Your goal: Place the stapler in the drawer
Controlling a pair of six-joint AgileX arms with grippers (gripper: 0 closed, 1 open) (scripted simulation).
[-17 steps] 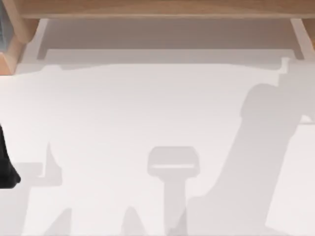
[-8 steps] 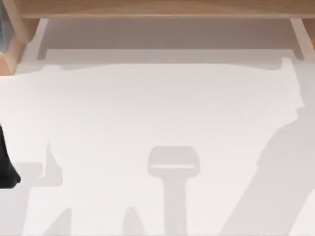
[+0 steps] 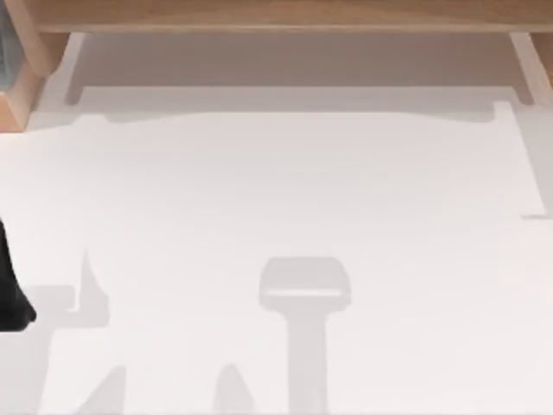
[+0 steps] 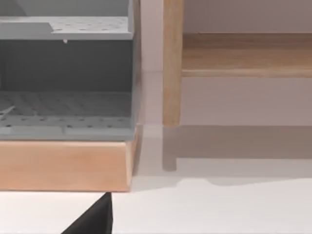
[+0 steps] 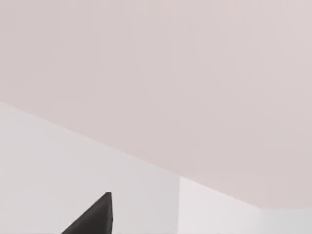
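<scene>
Top view, 8 o'clock edge: black body of the left arm (image 3: pixel 13 290) juts in over the flat white tabletop (image 3: pixel 285 190). It sits low and parked, with a grey shadow beside it.

10 o'clock corner: a light-wood drawer box with a grey perforated lining (image 3: pixel 17 104), just clipped by the edge of the view.

12 o'clock: a long light-wood cabinet rail (image 3: pixel 285 15) runs across the far side of the table. A pale recess lies beneath it, and a band of shade falls on the tabletop.

6 o'clock: a grey T-shaped shadow (image 3: pixel 304 290) lies on the white surface.

Left wrist view: the drawer (image 4: pixel 66 163) is close ahead. Its wooden front stands on the tabletop, its grey dotted floor is open to view, and a second grey shelf is above it. Just beside it a slim light-wood upright post (image 4: pixel 171 63) rises from the table, and the cabinet rail (image 4: pixel 246 56) runs off behind the post. A black wedge of the left gripper (image 4: pixel 95 219) pokes in over the tabletop, short of the drawer front. Whether this gripper is spread or pressed together I cannot tell.

Right wrist view: a black wedge of the right gripper (image 5: pixel 95 219) shows against plain pale surfaces that meet along slanted edges. I cannot tell this gripper's state either.

Small bright-blue stapler: I cannot tell where it lies.
</scene>
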